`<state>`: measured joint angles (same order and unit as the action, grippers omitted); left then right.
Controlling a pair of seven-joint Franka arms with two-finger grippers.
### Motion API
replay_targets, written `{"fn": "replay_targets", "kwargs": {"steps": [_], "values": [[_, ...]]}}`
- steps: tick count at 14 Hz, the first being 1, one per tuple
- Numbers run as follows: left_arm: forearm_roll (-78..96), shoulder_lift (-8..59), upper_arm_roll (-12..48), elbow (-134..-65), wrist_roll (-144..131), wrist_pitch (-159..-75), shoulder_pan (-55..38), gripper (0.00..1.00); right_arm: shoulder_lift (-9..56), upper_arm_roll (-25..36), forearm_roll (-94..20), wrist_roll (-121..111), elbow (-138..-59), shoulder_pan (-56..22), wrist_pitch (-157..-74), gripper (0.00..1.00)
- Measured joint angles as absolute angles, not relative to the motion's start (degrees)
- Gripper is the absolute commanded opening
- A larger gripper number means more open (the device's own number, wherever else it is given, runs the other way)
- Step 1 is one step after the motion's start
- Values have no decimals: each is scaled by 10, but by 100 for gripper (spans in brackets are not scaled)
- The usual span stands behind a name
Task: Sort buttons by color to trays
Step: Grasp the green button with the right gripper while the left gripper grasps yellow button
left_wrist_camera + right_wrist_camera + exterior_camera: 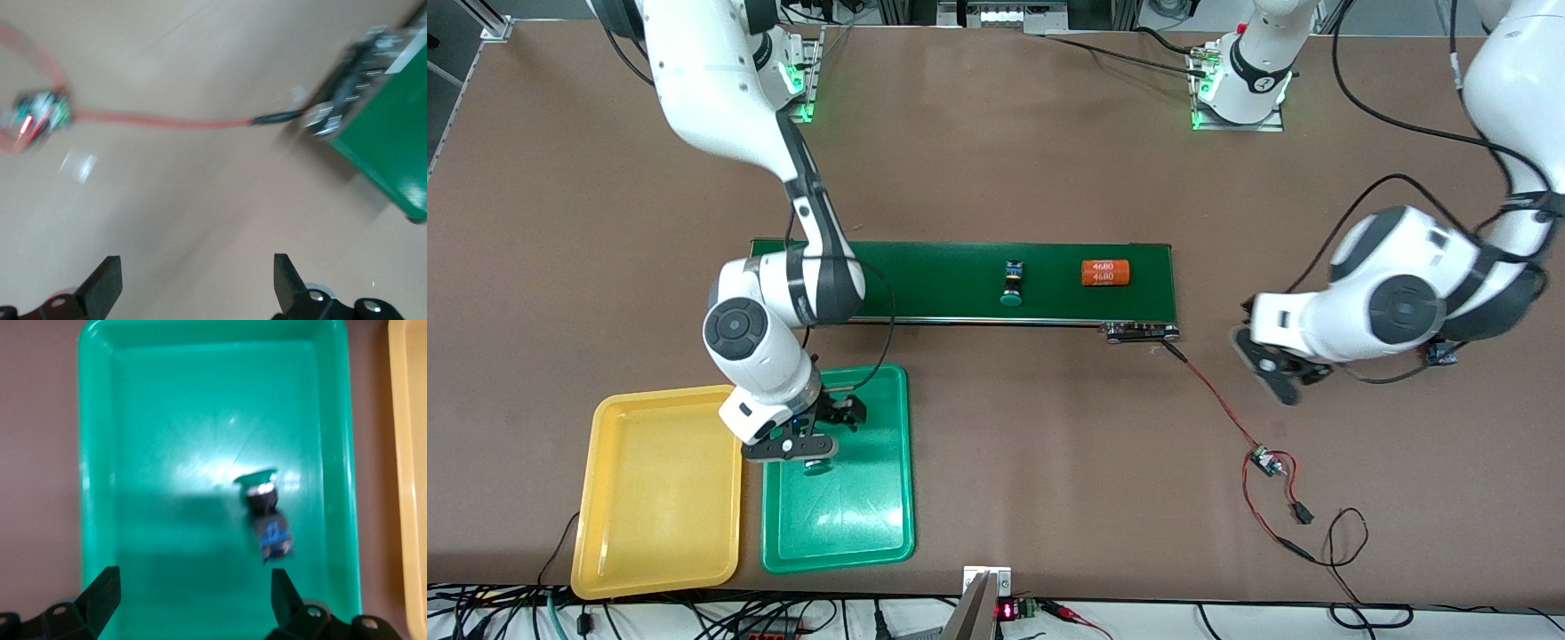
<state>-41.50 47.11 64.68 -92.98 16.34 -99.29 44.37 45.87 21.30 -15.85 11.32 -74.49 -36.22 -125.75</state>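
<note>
Trays sit side by side on the desk near the front camera: I see the green tray (889, 533) holding one green-capped button (269, 517) lying on its side, the yellow tray (658, 569) bare. My right claw (811, 442) hangs over the green tray, fingers spread, gripping nothing. My left claw (197, 283) is open too, over bare desk by the belt's end. On the belt (943, 276) lie another green button (1012, 286) and an orange cylinder (1105, 272); red wires (1218, 400) trail nearby.
</note>
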Motion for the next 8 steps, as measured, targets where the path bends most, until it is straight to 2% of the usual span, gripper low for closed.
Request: {"fn": "replay_targets", "kwargs": {"steps": [3, 8], "values": [[-419, 472, 602, -928, 46, -993, 476, 100, 419, 210, -159, 184, -746, -404, -1173, 100], [-449, 472, 541, -900, -179, -994, 480, 100, 401, 210, -159, 286, -746, -492, -1076, 100]]}}
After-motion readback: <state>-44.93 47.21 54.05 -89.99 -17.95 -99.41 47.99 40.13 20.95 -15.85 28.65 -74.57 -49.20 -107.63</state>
